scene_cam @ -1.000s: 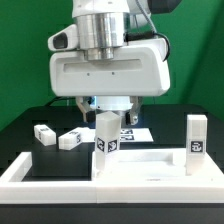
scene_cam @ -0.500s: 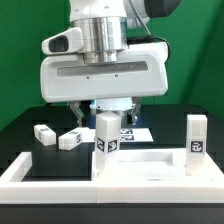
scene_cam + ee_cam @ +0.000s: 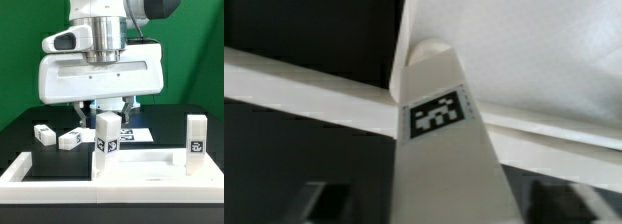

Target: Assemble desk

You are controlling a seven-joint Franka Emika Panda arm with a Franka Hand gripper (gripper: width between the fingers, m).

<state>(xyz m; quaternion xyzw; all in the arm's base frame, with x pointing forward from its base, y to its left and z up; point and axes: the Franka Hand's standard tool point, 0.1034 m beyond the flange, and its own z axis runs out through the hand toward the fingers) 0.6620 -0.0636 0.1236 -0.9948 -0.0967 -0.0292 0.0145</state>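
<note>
On the exterior view's left, two loose leg blocks [image 3: 41,133] [image 3: 70,139] lie on their sides on the dark table, close together and well apart from the rest of the kit, not yet fitted. Next along, one leg [image 3: 106,138] stands upright at the near-left corner of the tabletop [image 3: 150,162], tag facing the camera. The gripper [image 3: 108,108] hangs straight over this leg with its jaws down around the top. In the wrist view the fingers [image 3: 322,200] sit on either side of the leg with a dark gap on each side, so the pincer is apart, straddling the leg and clamped on nothing. The marker board [image 3: 138,131] is partly visible behind, under the arm. The tabletop lies flat inside the low border wall [image 3: 20,172], pushed into it. A second upright leg [image 3: 197,140] stands at the near right corner. Step in hand, as I read it: taking hold of the left upright leg to seat or twist it home in its hole — roughly midway through the task, with two legs up and two to go. The next move calls for shutting squarely on the leg's flat sides, centred so it isn't shoved sideways, then turning or pressing along its axis without tilting it. Whether this leg is fully seated can't be told from here.
</note>
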